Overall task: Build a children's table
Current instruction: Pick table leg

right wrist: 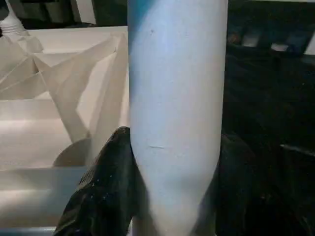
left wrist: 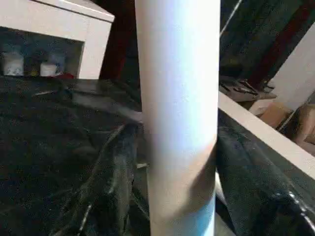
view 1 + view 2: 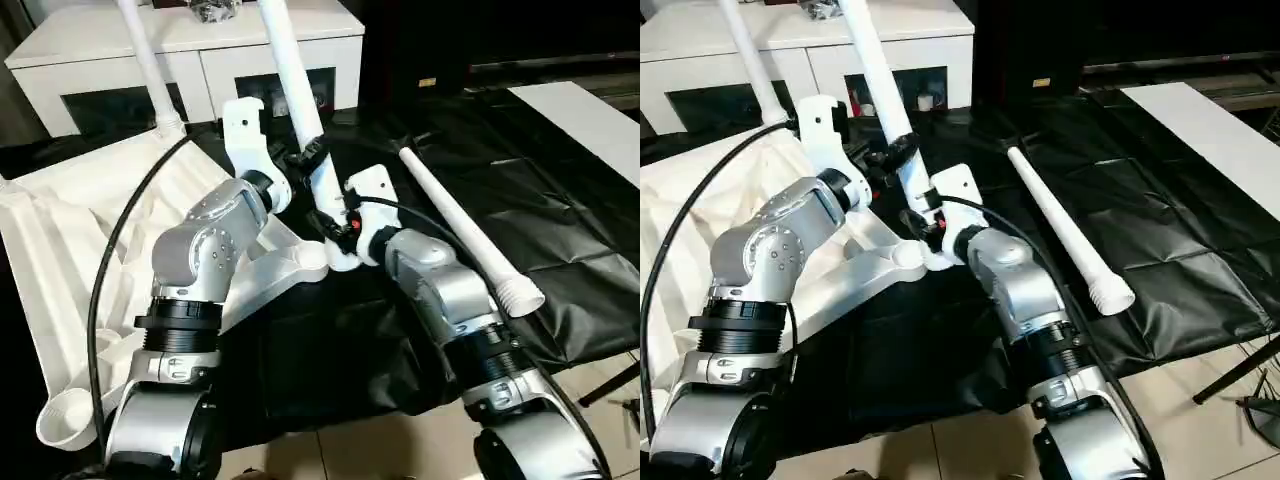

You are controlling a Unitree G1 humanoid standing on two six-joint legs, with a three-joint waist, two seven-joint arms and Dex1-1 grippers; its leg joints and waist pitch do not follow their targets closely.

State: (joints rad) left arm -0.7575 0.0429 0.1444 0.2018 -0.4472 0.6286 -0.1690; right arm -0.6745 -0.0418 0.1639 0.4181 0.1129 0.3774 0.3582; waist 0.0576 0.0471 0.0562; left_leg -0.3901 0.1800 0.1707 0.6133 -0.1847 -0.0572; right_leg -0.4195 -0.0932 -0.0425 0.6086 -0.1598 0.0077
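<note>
Tabletop (image 3: 60, 250), loose leg (image 3: 460, 225) on black-covered table (image 3: 560, 240)

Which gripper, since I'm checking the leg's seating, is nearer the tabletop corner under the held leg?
Right. The right gripper grips the leg low, just above the corner; the left gripper grips the same leg higher up, farther from it.

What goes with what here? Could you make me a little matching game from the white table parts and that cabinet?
Things:
1. leg between both grippers
2. leg with ribbed end
3. tabletop
4. white cabinet

States:
A. lies loose on the black cover
B. stands behind the work table, dark glass doors
C. lies underside up, ribs showing
D. is held tilted beside a corner socket, left gripper above, right gripper below

Pairs: 1-D, 2-A, 3-C, 4-B
</note>
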